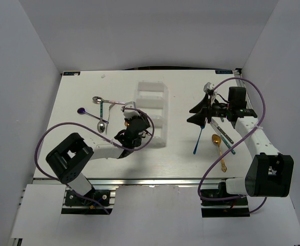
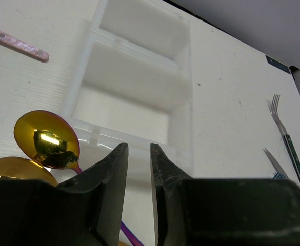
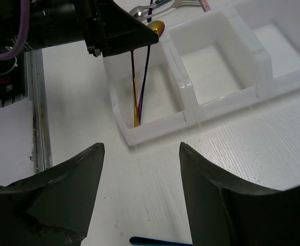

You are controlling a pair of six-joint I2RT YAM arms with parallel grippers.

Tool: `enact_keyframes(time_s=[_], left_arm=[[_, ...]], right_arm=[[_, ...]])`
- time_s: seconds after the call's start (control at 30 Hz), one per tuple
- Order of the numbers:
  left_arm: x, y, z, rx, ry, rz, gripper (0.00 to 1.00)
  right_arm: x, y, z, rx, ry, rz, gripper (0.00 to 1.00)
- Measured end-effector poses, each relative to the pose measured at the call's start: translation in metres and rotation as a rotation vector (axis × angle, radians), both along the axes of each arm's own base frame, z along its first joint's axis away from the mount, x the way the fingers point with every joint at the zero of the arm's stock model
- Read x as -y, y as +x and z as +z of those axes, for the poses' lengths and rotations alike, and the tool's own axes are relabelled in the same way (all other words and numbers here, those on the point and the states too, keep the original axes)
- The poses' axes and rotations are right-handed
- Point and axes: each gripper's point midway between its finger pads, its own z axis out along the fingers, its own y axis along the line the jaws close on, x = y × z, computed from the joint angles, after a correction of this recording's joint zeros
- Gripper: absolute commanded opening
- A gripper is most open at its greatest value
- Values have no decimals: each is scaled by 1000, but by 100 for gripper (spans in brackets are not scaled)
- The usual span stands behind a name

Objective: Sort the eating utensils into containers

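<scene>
The white divided tray [image 1: 152, 86] lies mid-table. My left gripper [image 1: 139, 123] hangs over its near end, jaws a little apart with nothing between the tips [image 2: 139, 148]. In the nearest compartment a gold-handled spoon [image 3: 134, 87] and a purple-handled one [image 3: 144, 77] lean, and their gold bowls [image 2: 47, 141] rest at the rim beside the left fingers. My right gripper [image 1: 197, 114] stands open right of the tray [image 3: 191, 87] above bare table [image 3: 142, 148]. A blue utensil [image 1: 198, 141], a gold spoon [image 1: 219, 147] and a teal-handled fork [image 1: 224, 139] lie near it.
Silver spoons [image 1: 101, 111] and a purple spoon [image 1: 81, 110] lie left of the tray. In the left wrist view a fork [image 2: 288, 138] and a knife tip [image 2: 274, 163] lie to the right and a pink handle [image 2: 16, 43] at upper left. Purple cables loop around both arms.
</scene>
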Motion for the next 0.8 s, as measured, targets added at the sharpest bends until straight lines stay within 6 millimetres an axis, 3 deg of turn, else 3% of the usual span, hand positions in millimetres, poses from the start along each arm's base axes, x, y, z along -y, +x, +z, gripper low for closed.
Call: enact_keyframes(time_s=[0.17,0.4,0.5,0.7,0.8], left_arm=[[-2,-2,21,35,-18,-5,44],[-2,-16,79,107,16,-111,73],[2,-26,108,142,63,-218,80],[-9,-41,151,166,166,-419,89],[-21,-38,157,137,211,-486,92]], right_arm=[[1,0,-2,-10,-1,-4,67],[7,7,-18,-76,-29,-40,67],[14,12,-29,-110,-92,-89,71],[56,16,-62,-144,-375,-280,72],[83,8,-78,-165,-532,-370,74]])
